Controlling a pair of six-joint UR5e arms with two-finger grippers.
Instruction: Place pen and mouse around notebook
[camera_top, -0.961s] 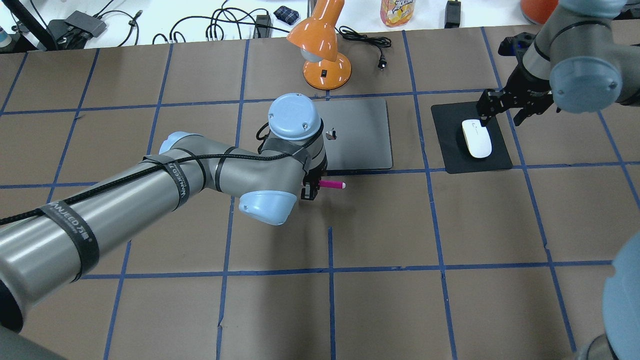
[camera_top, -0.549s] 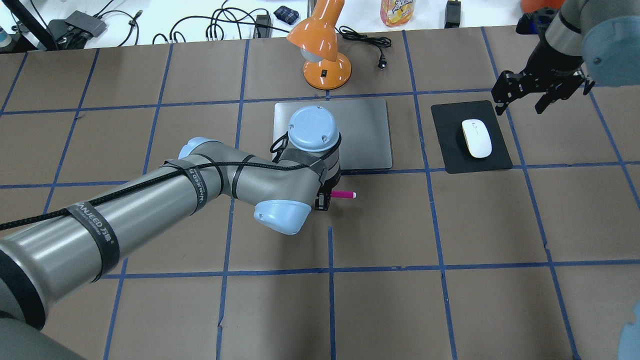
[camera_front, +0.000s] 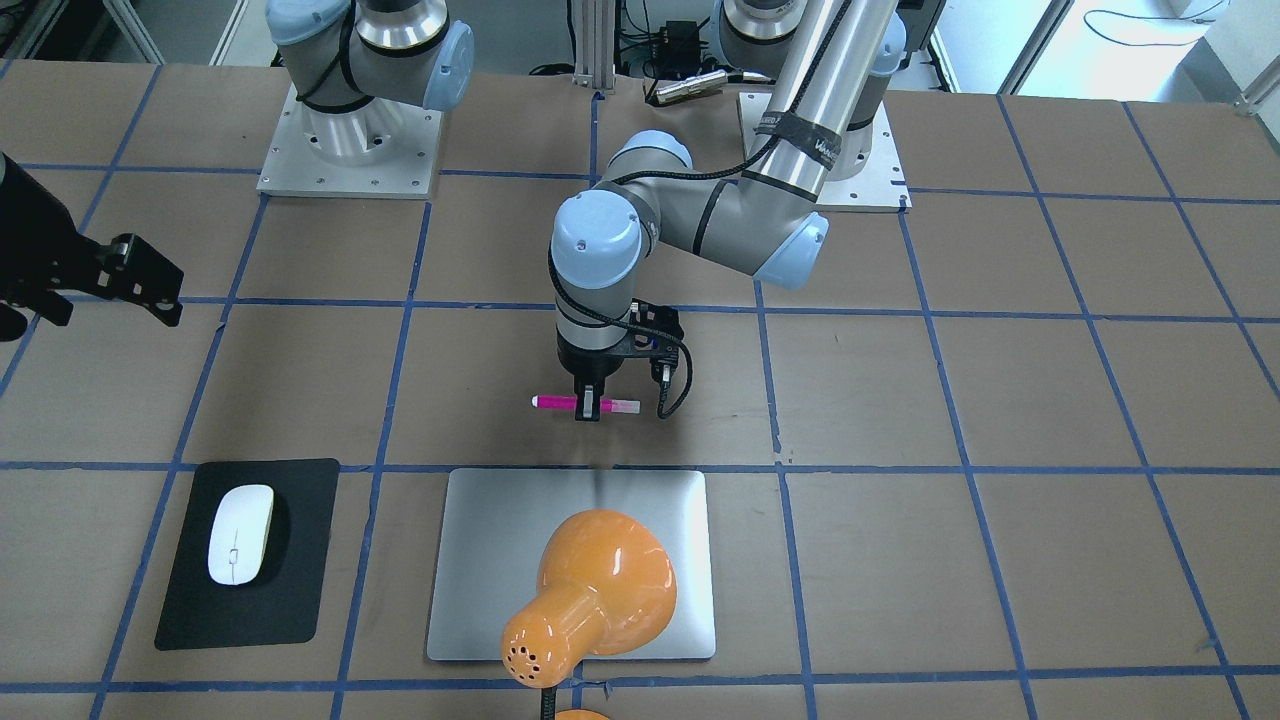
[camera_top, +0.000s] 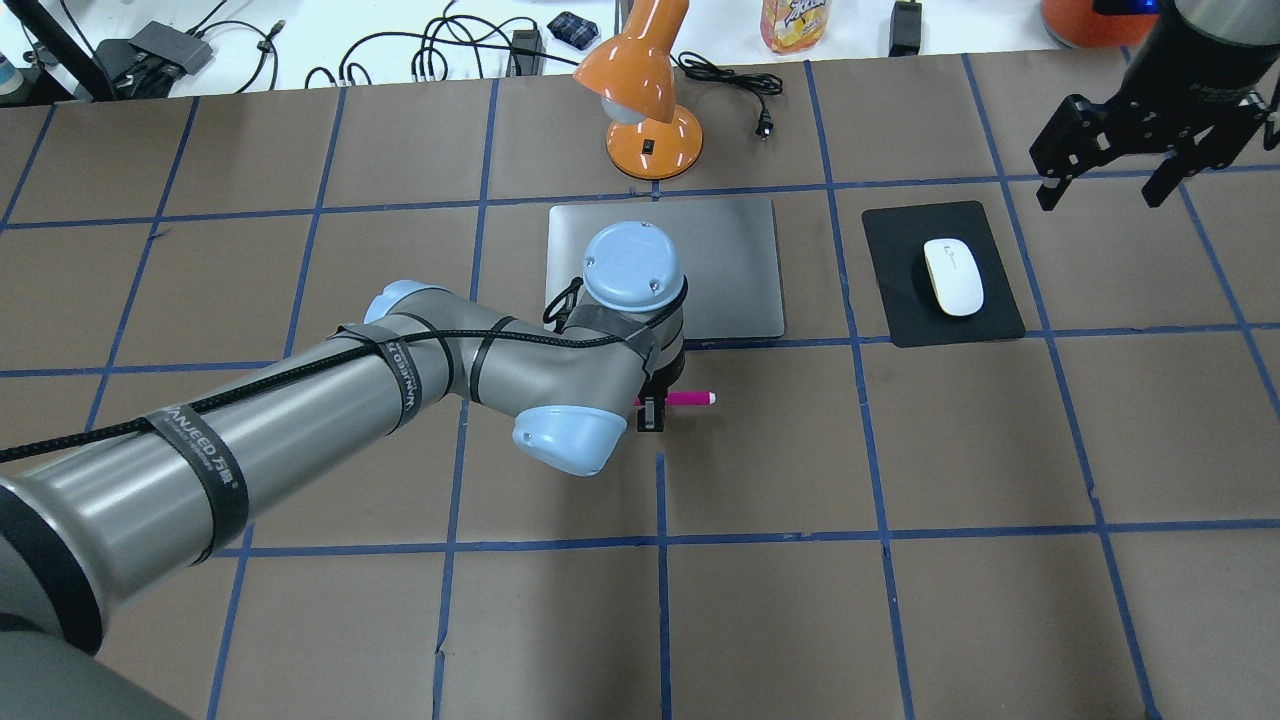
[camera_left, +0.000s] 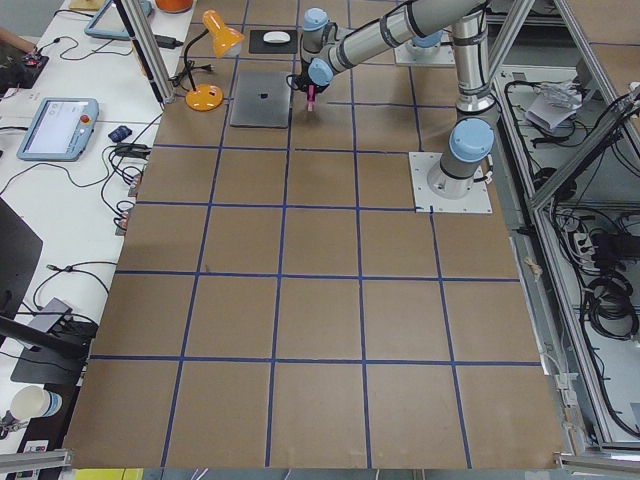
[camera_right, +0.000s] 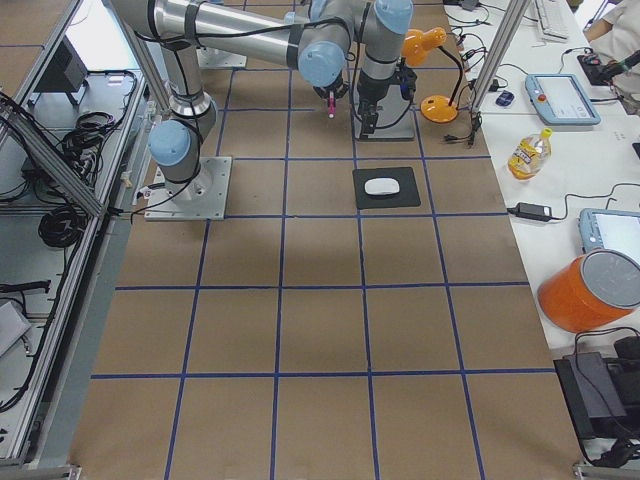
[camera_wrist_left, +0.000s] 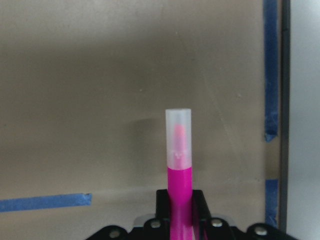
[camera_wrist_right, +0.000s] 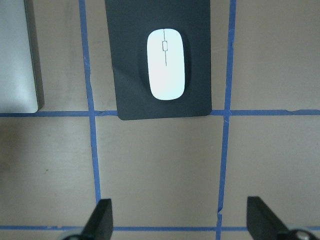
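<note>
My left gripper is shut on the middle of the magenta pen, holding it level close over the table. In the left wrist view the pen points its pale cap forward. It is just in front of the silver-grey notebook, at the edge nearest the robot. The white mouse lies on a black mat to the right of the notebook. My right gripper hangs open and empty high beyond the mat. The right wrist view shows the mouse far ahead of the spread fingers.
An orange desk lamp stands just behind the notebook and hides part of it in the front-facing view. Cables and a bottle lie on the white bench past the table's far edge. Blue tape lines grid the brown table top.
The left gripper carried the pen to the right and toward the robot, away from the notebook's edge. The right gripper drew off the mouse, up and to the back right.
</note>
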